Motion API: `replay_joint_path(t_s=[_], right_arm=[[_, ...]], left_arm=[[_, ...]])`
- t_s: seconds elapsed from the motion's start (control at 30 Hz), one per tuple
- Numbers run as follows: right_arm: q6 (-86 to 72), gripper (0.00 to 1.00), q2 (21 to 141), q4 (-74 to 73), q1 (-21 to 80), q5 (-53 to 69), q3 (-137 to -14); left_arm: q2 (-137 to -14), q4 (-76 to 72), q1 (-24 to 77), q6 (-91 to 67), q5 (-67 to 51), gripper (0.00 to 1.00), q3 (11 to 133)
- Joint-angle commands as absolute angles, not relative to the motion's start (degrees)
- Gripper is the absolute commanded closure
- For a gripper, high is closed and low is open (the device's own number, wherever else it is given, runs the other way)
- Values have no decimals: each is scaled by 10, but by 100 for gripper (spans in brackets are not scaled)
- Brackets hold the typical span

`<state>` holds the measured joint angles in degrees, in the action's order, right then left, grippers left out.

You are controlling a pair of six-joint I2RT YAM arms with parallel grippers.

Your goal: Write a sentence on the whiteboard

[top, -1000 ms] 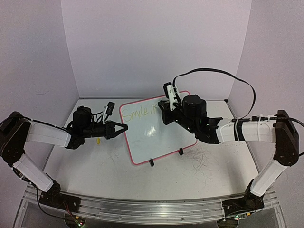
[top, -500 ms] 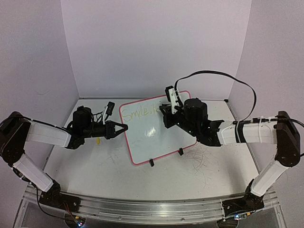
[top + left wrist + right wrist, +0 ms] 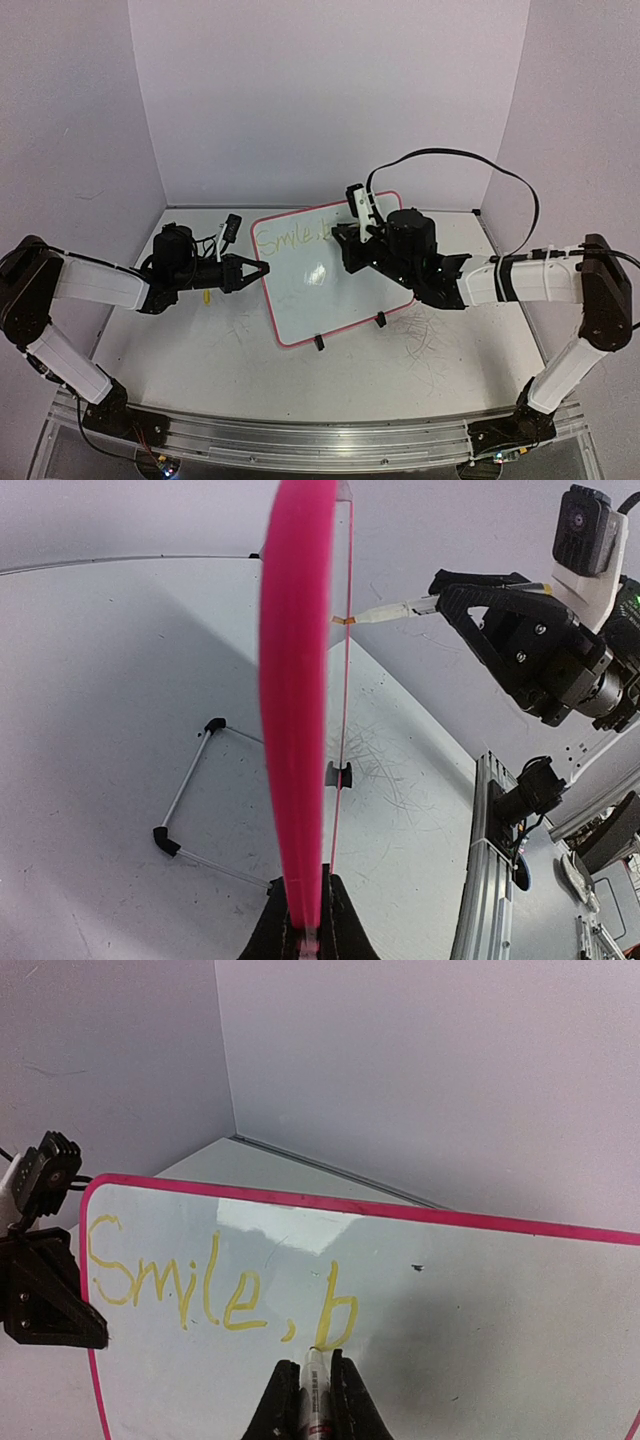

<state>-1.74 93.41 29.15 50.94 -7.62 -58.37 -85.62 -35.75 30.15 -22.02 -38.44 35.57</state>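
The whiteboard [image 3: 320,290], white with a pink frame, stands tilted on two black clip feet in the middle of the table. My left gripper [image 3: 262,270] is shut on its left edge; in the left wrist view the pink frame [image 3: 295,730] runs up from between the jaws. My right gripper [image 3: 345,238] is shut on a marker [image 3: 315,1400], with the tip touching the whiteboard [image 3: 480,1340]. The sentence [image 3: 215,1295] reads "Smile, b" in yellow; it also shows in the top view [image 3: 290,238]. The marker tip rests at the foot of the "b".
A white table floor with grey scribble marks [image 3: 425,335] lies under the board. Purple walls close in the back and sides. A small yellow object [image 3: 206,295] lies under my left arm. A metal rail [image 3: 300,440] runs along the near edge.
My right gripper has shifted slightly down along the board with the marker, and the writing has grown past "Smile," with more of the letter "b". My left gripper has not moved.
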Motion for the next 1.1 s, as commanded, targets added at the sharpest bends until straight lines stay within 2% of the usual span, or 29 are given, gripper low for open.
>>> replay_joint_path(t_s=[0.0,0.17,0.57,1.07], right_arm=[[-18,100,886,308,510,-85,-578],[-36,100,870,310,477,-66,-559],[-28,100,904,321,477,-28,-587],[-29,100,928,322,476,-66,-595]], left_arm=[[-841,-334,307,-183,-368,100,358],[-844,-333,307,-178,-368,100,359],[-845,-332,307,-178,-367,100,358],[-844,-332,307,-178,-368,100,359]])
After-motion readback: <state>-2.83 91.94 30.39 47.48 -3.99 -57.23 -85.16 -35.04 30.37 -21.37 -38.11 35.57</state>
